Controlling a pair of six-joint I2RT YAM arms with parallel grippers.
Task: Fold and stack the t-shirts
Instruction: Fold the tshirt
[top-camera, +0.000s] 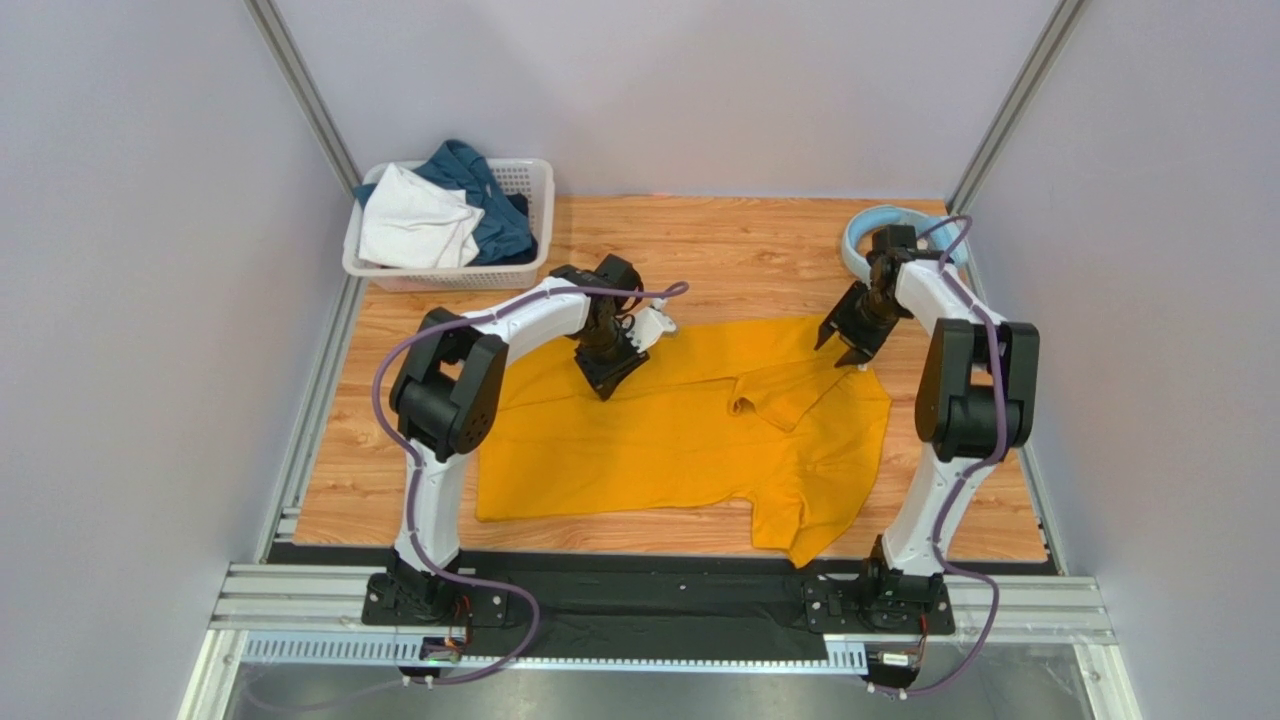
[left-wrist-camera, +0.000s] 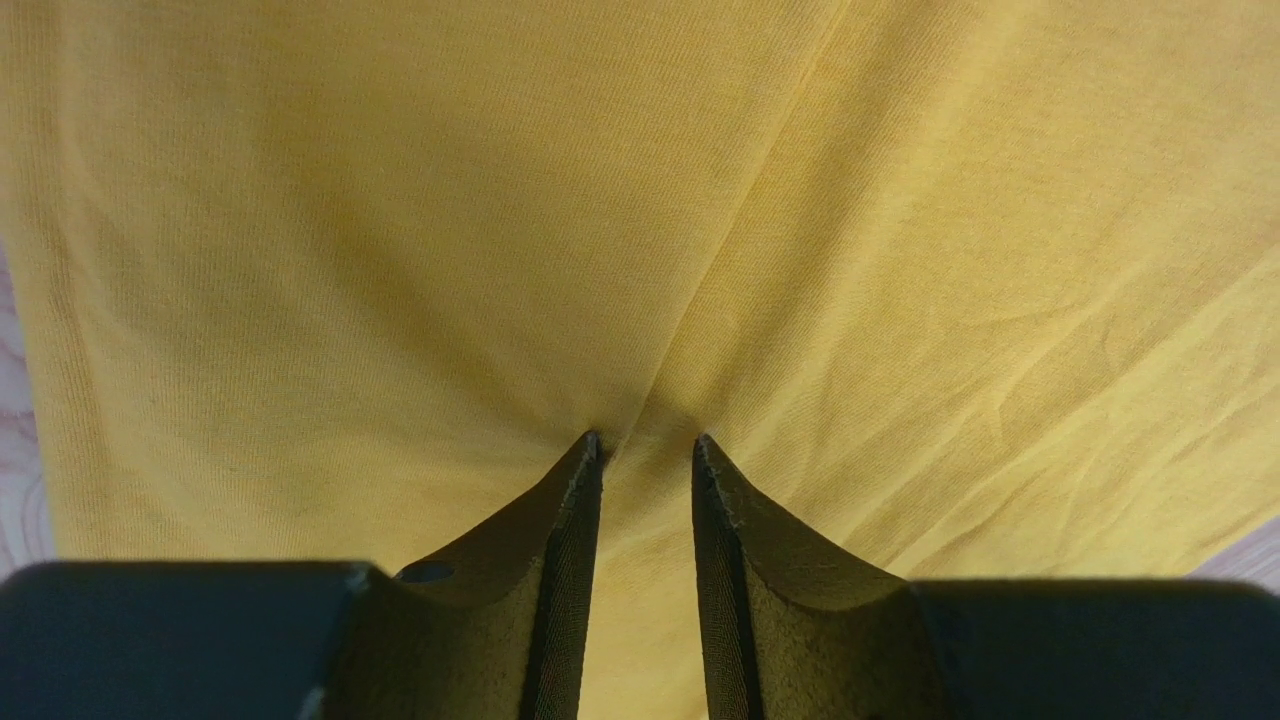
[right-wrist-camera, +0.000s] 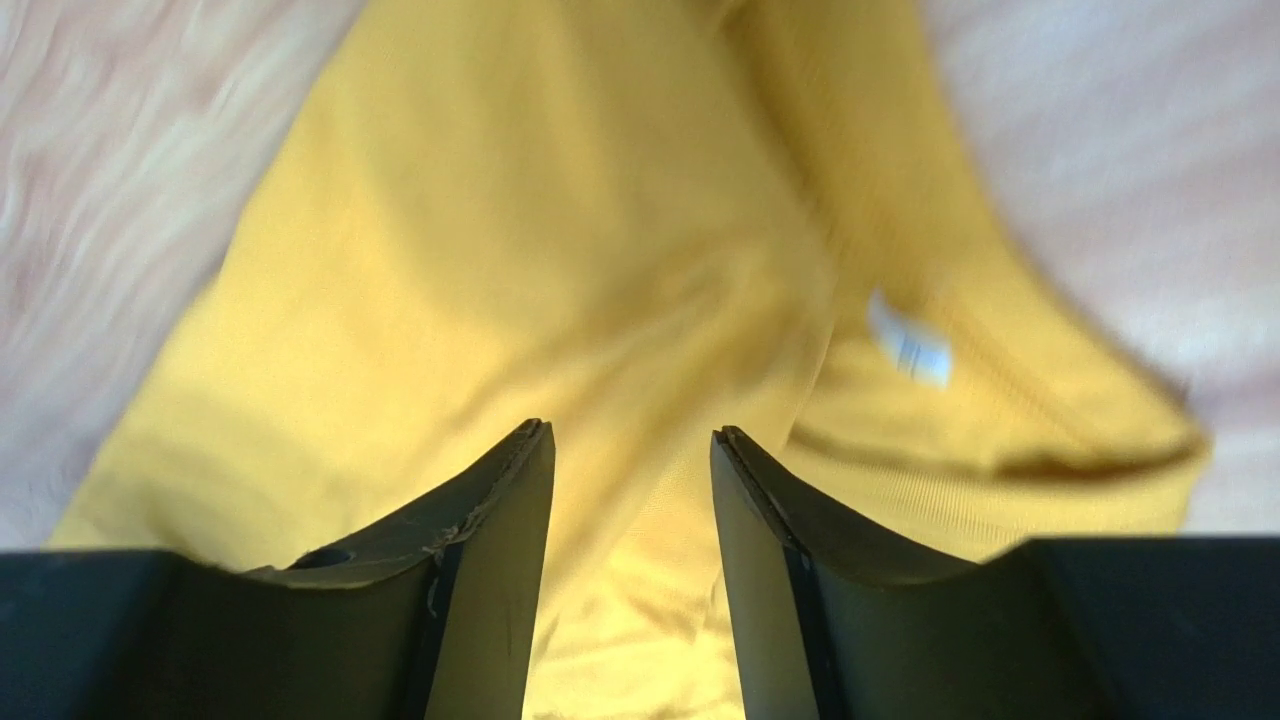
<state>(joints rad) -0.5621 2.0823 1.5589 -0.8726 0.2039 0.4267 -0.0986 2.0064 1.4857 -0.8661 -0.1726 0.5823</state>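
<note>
The wooden table is smooth and grained, so the yellow shirt spread across its middle could slide as a whole rather than fold. The shirt is a soft, fine knit, limp and creased, with its near right sleeve hanging off at an angle. If the two arms pull unevenly, the fold will likely come out skewed.

At the far left, the stiff lattice basket holds a crumpled white garment and a blue garment.

The left gripper is narrow and stands part open over a crease of the shirt. A pinch there may slip if it is thin.

The right gripper stands wider over the blurred collar, and I cannot tell whether it grips. A small white label shows.
</note>
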